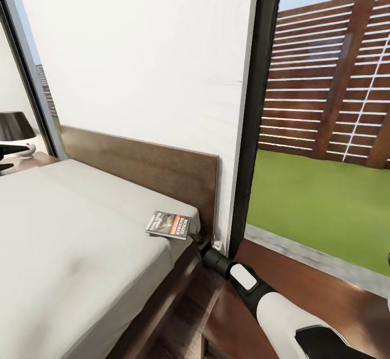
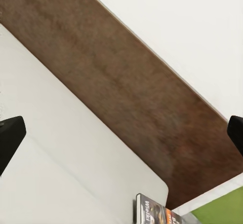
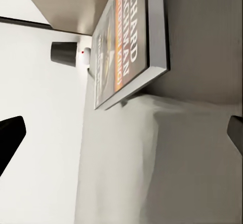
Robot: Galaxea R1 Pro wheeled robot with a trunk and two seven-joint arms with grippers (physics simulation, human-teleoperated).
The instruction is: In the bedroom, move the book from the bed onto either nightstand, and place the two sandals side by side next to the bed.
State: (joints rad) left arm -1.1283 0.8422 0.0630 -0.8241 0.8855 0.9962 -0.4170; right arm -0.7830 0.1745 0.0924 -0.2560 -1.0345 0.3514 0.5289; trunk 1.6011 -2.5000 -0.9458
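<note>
While I look over the bed (image 1: pixel 70 229), its grey mattress runs to the brown headboard (image 1: pixel 157 167).
I see the book (image 1: pixel 169 224) at the mattress corner; my right gripper (image 3: pixel 121 127), jaws spread, faces it beside the window (image 1: pixel 325 131).

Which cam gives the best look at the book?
Right wrist view: the book is close and large, cover lettering readable, lying at the mattress edge. Head view shows it whole but small. Left wrist view catches just a corner.

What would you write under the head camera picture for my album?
The right arm reaches toward the book on the bed's corner.
</note>
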